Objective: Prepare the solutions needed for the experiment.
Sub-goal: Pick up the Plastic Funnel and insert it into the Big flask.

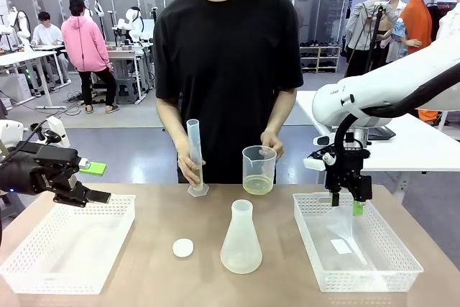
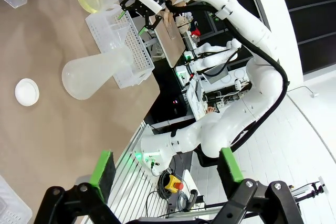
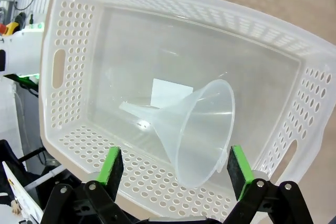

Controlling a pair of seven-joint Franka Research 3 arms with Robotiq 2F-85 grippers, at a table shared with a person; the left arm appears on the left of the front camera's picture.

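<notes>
Closest stands the flask (image 1: 241,239), looking empty. Behind it a person's hand (image 1: 272,143) holds a beaker (image 1: 259,167) with the yellow solutions (image 1: 258,186) low inside. Right of the flask, a clear funnel (image 3: 205,124) lies on its side in a basket (image 3: 173,4), wide end toward the right gripper (image 3: 176,167), whose fingers (image 3: 112,165) are spread either side of it. Left of the flask, the left gripper (image 1: 92,182) is spread too, holding nothing. The funnel's thin end is hard to see.
</notes>
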